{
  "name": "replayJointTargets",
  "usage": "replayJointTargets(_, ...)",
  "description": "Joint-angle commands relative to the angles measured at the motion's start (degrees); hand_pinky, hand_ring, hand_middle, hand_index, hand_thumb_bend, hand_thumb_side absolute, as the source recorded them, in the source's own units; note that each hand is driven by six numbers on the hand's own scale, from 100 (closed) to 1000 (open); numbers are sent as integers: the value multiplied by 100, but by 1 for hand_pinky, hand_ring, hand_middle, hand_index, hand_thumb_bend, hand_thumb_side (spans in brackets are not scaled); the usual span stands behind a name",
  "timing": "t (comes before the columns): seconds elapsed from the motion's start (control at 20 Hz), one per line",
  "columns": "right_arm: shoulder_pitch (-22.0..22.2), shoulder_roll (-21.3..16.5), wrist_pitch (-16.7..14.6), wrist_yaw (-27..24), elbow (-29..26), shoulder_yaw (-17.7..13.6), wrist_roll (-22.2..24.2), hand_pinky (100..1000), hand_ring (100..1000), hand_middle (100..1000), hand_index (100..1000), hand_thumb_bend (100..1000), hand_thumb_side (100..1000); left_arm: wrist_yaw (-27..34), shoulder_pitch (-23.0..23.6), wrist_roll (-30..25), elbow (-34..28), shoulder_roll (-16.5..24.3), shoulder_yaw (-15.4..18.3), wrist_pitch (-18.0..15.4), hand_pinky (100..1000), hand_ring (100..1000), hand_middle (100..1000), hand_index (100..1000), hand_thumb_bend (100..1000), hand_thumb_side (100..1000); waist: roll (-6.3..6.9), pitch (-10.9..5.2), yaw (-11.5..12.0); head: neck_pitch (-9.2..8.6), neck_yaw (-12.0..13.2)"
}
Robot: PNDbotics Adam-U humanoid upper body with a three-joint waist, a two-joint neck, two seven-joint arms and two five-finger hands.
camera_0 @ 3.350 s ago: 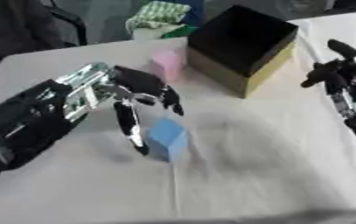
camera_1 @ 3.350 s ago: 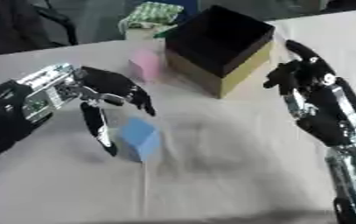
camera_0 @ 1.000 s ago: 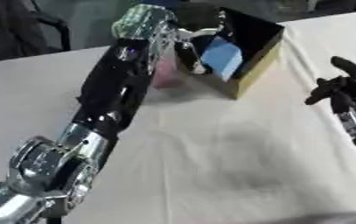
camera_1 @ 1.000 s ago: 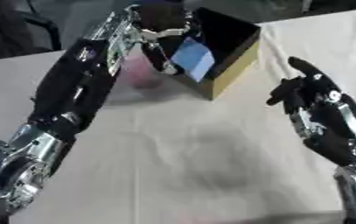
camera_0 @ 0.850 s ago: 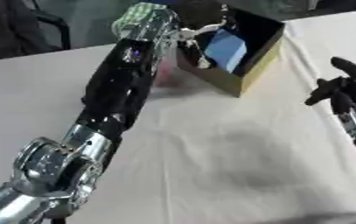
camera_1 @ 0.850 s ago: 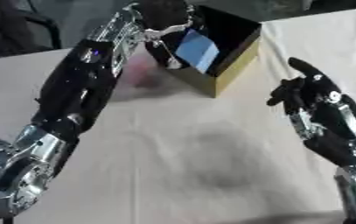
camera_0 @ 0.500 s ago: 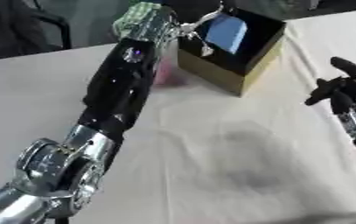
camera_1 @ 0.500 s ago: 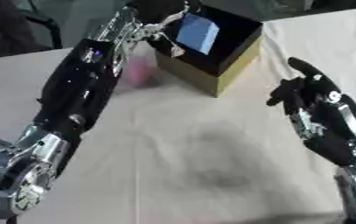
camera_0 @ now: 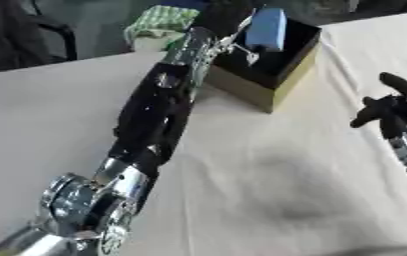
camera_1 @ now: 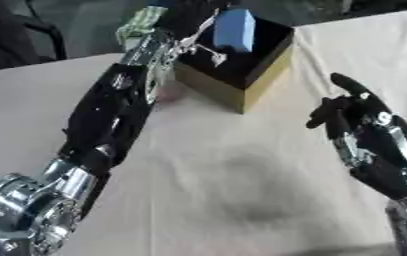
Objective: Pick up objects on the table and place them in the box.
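White cloth (camera_0: 268, 165) covers the whole table, wrinkled here and there, with a dim shadow lying on it in the near middle. Toward the far side stands a box (camera_0: 281, 82), black inside with tan outer walls, its open top facing up. From the lower left the robot's left arm (camera_0: 154, 125) stretches long across the table, black with silver joints, all the way to the box. Its left hand (camera_0: 228, 37) is up at the box's near-left edge, and a blue block (camera_0: 266, 27) is pinched at the fingertips, held upright over the opening of the box, above the black interior rather than resting on its floor, as far as I can tell. Just beside the arm, down at the left foot of the box, a small patch of pink (camera_1: 161, 95) peeks out; the arm hides most of it, so I cannot say what it is. Behind the box, at the table's far edge, sits a bundle of green checked fabric (camera_0: 158, 27). Over on the right side the right hand (camera_1: 351, 112) hovers above the cloth, well apart from the box, its fingers relaxed and spread with nothing in them, the forearm running off toward the lower right corner.
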Motion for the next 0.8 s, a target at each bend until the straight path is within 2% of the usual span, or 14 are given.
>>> replayJointTargets(0.05,-73,-27,-12,-52,-62,9,28,994,607,587,971,100,470,-102,-105,315,-175,15,116,229,845,811,911,963,824,389,-42,-80,-11,-71,25)
replayJointTargets(0.15,-74,-25,-12,-50,-62,8,31,994,607,587,971,100,470,-72,-110,543,-208,28,144,336,865,831,928,966,882,414,-39,-81,-14,-72,16)
replayJointTargets(0.25,-70,-25,-11,-47,-59,4,31,994,608,587,971,100,470,-41,-124,700,-217,59,162,413,875,840,932,968,899,415,-38,-84,-15,-72,14)
replayJointTargets(0.35,-69,-21,-13,-46,-58,1,33,993,608,587,971,100,470,34,-138,775,-225,115,189,460,869,829,915,957,876,401,-41,-88,-11,-70,7)
replayJointTargets(0.45,-60,-21,-13,-46,-54,-10,27,993,608,587,971,100,470,172,-180,699,-233,225,214,467,857,811,891,949,798,383,-50,-102,6,-63,-11)
replayJointTargets(0.5,-54,-22,-13,-43,-50,-15,23,993,608,587,971,100,470,254,-212,554,-216,308,224,464,860,812,885,951,746,381,-57,-113,23,-55,-22)
replayJointTargets(0.6,-40,-24,-14,-42,-45,-22,18,993,608,587,971,100,470,349,-293,174,-192,492,227,470,856,809,868,945,731,406,-64,-135,55,-40,-40)
replayJointTargets(0.65,-32,-26,-14,-41,-42,-28,14,993,608,588,970,100,470,407,-337,-91,-169,592,247,457,852,807,867,943,725,449,-66,-149,75,-29,-48)
replayJointTargets(0.8,-3,-32,-12,-37,-33,-42,5,993,609,588,970,100,470,488,-437,-1010,-34,912,314,377,848,806,860,939,728,501,-67,-185,148,-3,-79)
